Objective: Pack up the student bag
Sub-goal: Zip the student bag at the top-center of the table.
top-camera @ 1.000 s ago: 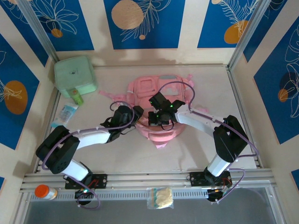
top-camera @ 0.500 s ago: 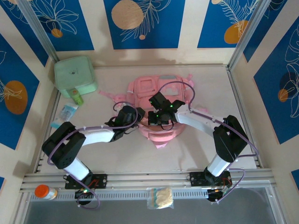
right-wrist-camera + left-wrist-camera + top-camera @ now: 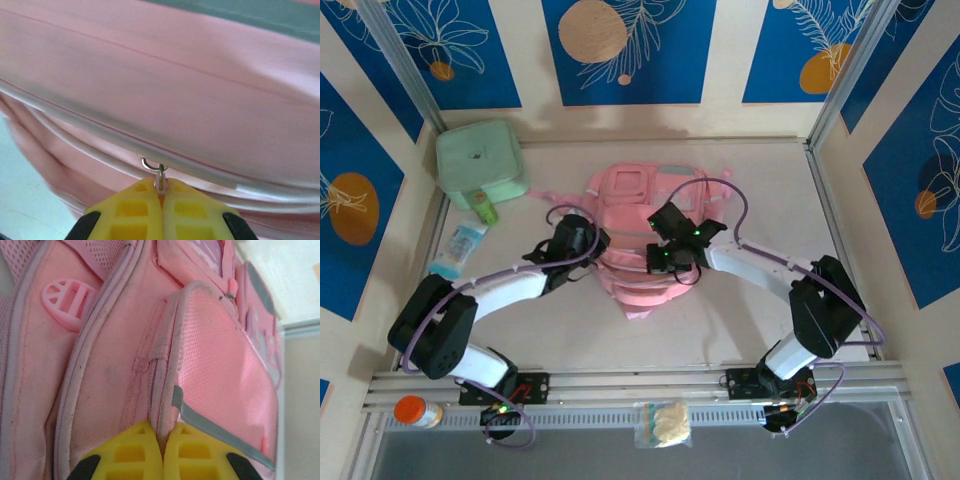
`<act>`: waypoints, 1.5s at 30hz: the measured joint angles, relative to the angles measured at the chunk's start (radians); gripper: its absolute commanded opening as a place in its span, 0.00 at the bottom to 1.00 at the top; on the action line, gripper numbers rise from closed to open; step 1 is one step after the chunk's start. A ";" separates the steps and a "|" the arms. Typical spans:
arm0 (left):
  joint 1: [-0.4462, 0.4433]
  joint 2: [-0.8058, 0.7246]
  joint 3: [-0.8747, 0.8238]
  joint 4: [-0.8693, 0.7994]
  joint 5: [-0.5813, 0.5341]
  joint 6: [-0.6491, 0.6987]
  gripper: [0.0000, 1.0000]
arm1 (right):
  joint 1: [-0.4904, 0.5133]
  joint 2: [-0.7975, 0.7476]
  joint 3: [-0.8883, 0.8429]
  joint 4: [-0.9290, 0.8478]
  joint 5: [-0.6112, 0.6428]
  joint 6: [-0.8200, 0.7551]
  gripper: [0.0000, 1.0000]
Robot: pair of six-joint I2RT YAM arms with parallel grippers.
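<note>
**Both tools clenched on the pink student bag**

The student bag (image 3: pixel 642 225) lies flat near the middle of the bench (image 3: pixel 720 320), its square window pocket (image 3: pixel 630 186) toward the far wall; the left tool (image 3: pixel 162 450) is clenched on the bag, with the piped edge of a mesh front pocket (image 3: pixel 215 365) pinched between its yellow fingers (image 3: pixel 130 452); the right tool (image 3: pixel 161 200) is clenched on a small metal zipper pull (image 3: pixel 160 177) hanging from one of the bag's zip lines; in the top view the left arm reaches the bag from its left side and the right arm from its right; a mint-green soft case (image 3: pixel 480 160) sits in the far-left corner, close to the bag's left strap; a small green bottle (image 3: pixel 485 208) and a blue packet (image 3: pixel 460 247) lie near the case; an orange-capped bottle (image 3: pixel 417 411) and a clear pouch (image 3: pixel 663 423) rest at the near edge, in front of the arm bases.
</note>
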State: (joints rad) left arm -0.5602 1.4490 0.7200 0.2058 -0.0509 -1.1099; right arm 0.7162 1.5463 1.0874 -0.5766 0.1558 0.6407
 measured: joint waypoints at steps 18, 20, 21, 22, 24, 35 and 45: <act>0.295 0.176 0.290 -0.272 0.343 0.524 0.00 | -0.019 -0.018 -0.033 0.113 0.110 -0.280 0.00; 0.320 0.205 0.340 -0.302 0.359 0.580 0.00 | 0.018 -0.002 -0.029 0.132 0.132 -0.337 0.00; 0.331 0.214 0.357 -0.312 0.370 0.601 0.00 | 0.025 0.006 -0.026 0.140 0.138 -0.358 0.00; 0.343 0.225 0.380 -0.327 0.386 0.628 0.00 | 0.028 0.016 -0.021 0.144 0.145 -0.382 0.00; 0.354 0.240 0.417 -0.359 0.400 0.675 0.00 | 0.011 0.031 -0.008 0.146 0.133 -0.410 0.00; 0.369 0.301 0.525 -0.461 0.438 0.779 0.23 | -0.114 0.068 0.046 0.139 0.042 -0.459 0.29; 0.399 -0.083 0.287 -0.471 0.303 0.779 0.99 | -0.180 -0.206 -0.060 0.199 0.239 -0.357 0.72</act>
State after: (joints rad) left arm -0.1616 1.3659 1.0073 -0.2649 0.2523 -0.3309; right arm 0.5365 1.3407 1.0275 -0.3779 0.3946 0.2832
